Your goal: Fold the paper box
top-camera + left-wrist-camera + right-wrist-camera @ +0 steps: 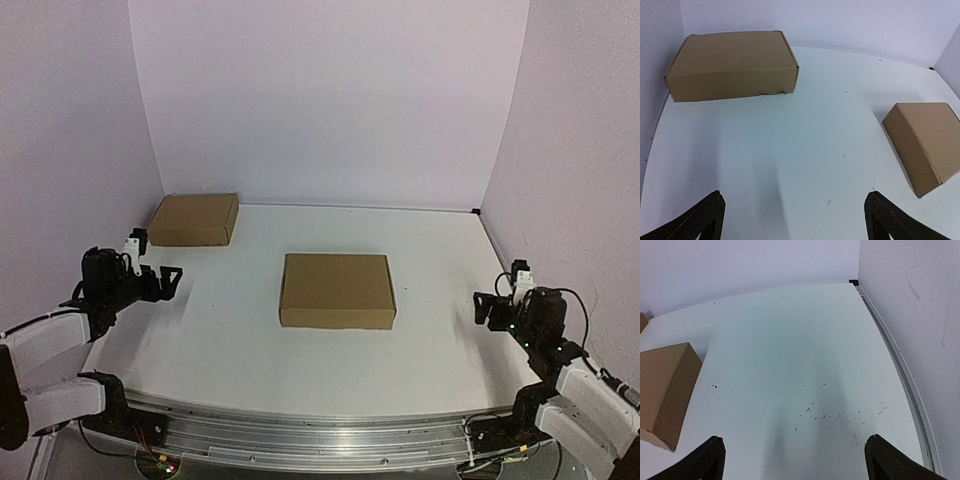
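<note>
Sitting closed near the middle of the white table (240, 350), the paper box (337, 290) is a shallow rectangle of matte brown cardboard. Its lid lies flat, and its front wall is a narrow band with crisp folded edges. A second cardboard box (195, 219), plain and the same dull brown, lies near the far left corner, well apart from the first. The left wrist view shows a small ragged nick along the bottom edge of its front wall. The table top is smooth, flecked with dark specks on its right side.

The left gripper (170, 279) hangs over the table's left edge with its dark fingers spread wide and nothing between them. The right gripper (487, 307) hangs at the right edge, likewise spread wide and empty. Each wrist view cuts off its own fingers at the bottom, showing only the tips. The right wrist view catches just one end of the paper box at its left border. From above, its lid edge and front fold are clear to make out.
</note>
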Robot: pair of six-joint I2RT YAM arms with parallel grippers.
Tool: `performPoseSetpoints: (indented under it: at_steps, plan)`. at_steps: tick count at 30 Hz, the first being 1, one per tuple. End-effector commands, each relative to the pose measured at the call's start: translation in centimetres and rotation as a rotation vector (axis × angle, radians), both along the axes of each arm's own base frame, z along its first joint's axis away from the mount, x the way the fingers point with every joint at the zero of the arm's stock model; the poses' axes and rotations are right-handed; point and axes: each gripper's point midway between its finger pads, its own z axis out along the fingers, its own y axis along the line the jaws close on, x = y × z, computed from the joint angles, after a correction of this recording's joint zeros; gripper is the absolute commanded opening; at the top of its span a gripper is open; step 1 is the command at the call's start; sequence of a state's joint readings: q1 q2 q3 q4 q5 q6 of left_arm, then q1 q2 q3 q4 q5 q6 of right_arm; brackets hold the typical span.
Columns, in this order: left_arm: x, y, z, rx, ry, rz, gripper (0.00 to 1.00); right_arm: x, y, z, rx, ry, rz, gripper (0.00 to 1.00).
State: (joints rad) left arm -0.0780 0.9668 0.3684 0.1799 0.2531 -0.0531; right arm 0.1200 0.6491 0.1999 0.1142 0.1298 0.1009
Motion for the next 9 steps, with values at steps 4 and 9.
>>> performPoseSetpoints:
  at_steps: [4, 9]
  plan:
    - [-1.6, 3.8, -1.0, 0.006, -0.022, 0.165, 1.0, -2.3, -2.8, -1.1, -0.016, -0.138, -0.141, 0.98]
    - [-2.2, 5.0, -1.6, 0.021, -0.058, 0.202, 1.0, -2.8, -2.6, -2.9, -0.014, -0.115, -0.126, 0.98]
